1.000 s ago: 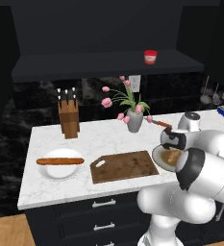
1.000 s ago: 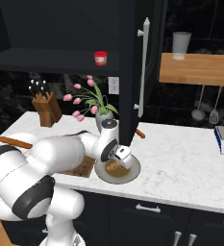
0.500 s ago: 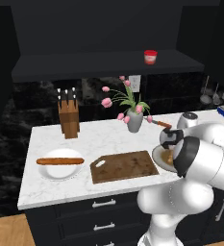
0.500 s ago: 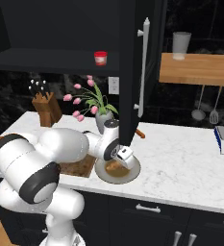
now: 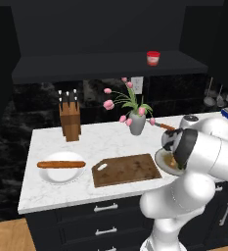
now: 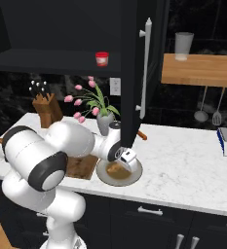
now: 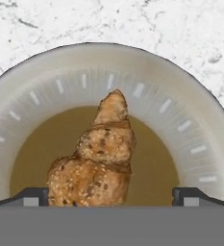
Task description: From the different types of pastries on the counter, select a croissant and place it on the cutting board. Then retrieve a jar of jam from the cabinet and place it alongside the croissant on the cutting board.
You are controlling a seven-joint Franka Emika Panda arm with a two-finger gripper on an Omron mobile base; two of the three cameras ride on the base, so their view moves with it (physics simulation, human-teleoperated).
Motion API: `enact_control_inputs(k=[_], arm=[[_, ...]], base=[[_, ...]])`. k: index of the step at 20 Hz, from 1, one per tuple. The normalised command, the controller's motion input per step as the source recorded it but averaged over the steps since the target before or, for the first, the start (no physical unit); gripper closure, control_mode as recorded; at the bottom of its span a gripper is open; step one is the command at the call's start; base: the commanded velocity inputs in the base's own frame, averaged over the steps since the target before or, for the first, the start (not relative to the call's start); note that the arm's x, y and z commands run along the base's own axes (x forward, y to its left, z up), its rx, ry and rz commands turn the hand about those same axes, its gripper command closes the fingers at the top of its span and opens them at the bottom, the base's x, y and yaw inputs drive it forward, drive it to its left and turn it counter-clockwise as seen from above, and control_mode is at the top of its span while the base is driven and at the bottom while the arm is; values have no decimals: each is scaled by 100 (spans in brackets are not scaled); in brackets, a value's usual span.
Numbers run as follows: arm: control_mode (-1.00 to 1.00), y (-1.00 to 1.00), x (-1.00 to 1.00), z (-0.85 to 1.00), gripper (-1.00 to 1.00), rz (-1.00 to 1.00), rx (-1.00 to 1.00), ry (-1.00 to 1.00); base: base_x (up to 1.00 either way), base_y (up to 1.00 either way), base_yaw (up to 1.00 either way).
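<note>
Gripper (image 7: 111,194) spread wide and empty, poised low over the croissant (image 7: 98,158), fingertips (image 7: 34,196) flanking the pastry's broad end at either side without visibly touching. Croissant lying in the brown well of a round grey-brown plate (image 7: 180,110), pointed end toward 12 o'clock in the hand view, broad end at 6 o'clock. Plate (image 6: 132,175) resting on the white marble counter (image 6: 183,165) near the front edge, just beside the right end of the cutting board (image 5: 126,169), at roughly 3 o'clock from it in the left base view. Board bare, pale handle hole at its far left corner. At 9 o'clock from the board, a white plate (image 5: 49,175) carrying the long orange-brown bread stick (image 5: 61,164). At about 12 o'clock from the board, toward the back wall, a grey vase (image 5: 137,124) of pink tulips; farther left, a wooden knife block (image 5: 69,120). Behind the plate, an orange-handled utensil (image 5: 164,127) lying on the marble. Red jar of jam (image 5: 153,58) standing upright on the dark shelf of the black cabinet (image 5: 105,66), well above the vase. In the right base view, an open black cabinet door (image 6: 134,73) with a long silver handle hanging in front of the wrist, covering part of the hand; the arm's own bulk covering much of the board (image 6: 81,167) there.
</note>
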Motion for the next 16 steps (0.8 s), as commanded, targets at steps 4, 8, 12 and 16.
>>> enact_control_inputs(k=[4,8,12,16], arm=[[-100,15,0,-24,-100,-3,0,-1],[-100,26,0,-9,100,-4,0,-1],[-100,13,0,0,100,-3,0,0],[-100,-24,0,6,100,-9,0,0]], base=[[0,0,0],[0,0,0],[0,0,0],[0,0,0]])
